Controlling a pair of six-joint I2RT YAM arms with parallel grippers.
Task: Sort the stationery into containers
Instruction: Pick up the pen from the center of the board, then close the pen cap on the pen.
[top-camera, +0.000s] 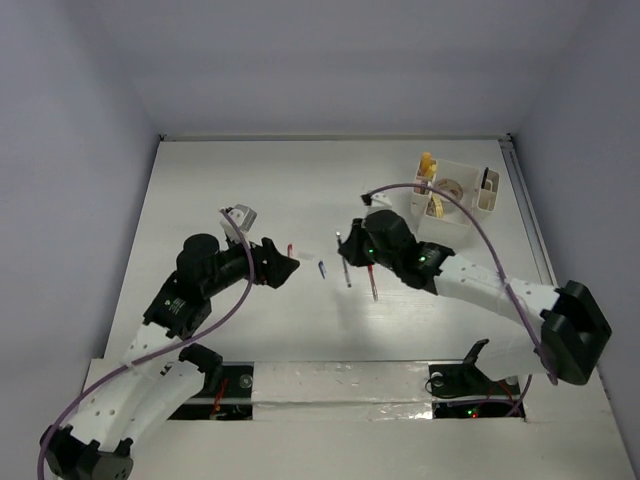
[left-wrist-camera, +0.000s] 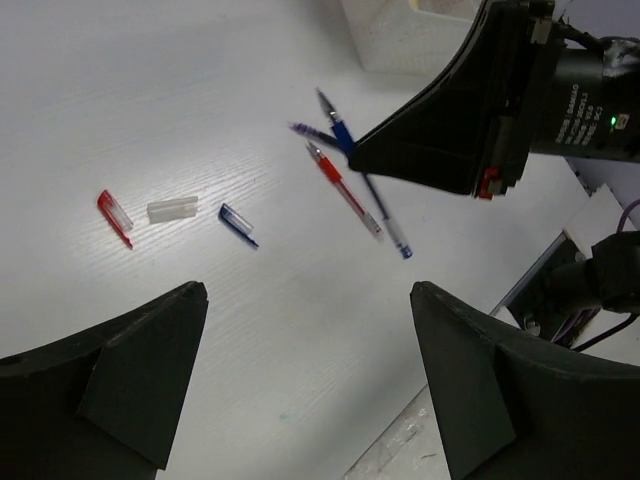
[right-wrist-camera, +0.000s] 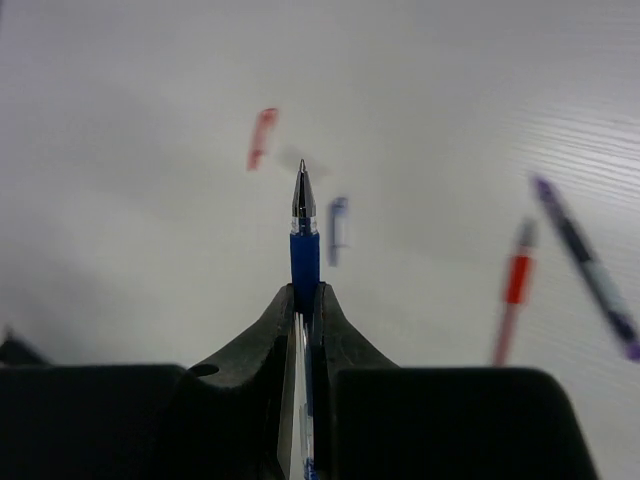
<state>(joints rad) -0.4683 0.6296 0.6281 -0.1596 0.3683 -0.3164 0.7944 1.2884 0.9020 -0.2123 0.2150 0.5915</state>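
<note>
The right tool (right-wrist-camera: 305, 298) pinches a blue pen (right-wrist-camera: 304, 252) well above the surface (top-camera: 230, 170) near a red pen (left-wrist-camera: 341, 186) — apart from the organizer (top-camera: 442, 225) — while the left tool (left-wrist-camera: 305, 290) hangs spread above loose caps (left-wrist-camera: 172, 209).

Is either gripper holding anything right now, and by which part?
The right gripper holds a blue pen at the rear of its blue grip section, tip sticking out. The left gripper is open, empty.

place: robot lab cell | signs: white table (top-camera: 230, 190), plain grey walls (top-camera: 330, 60) enclosing it, bolted robot arms (top-camera: 150, 388)
</note>
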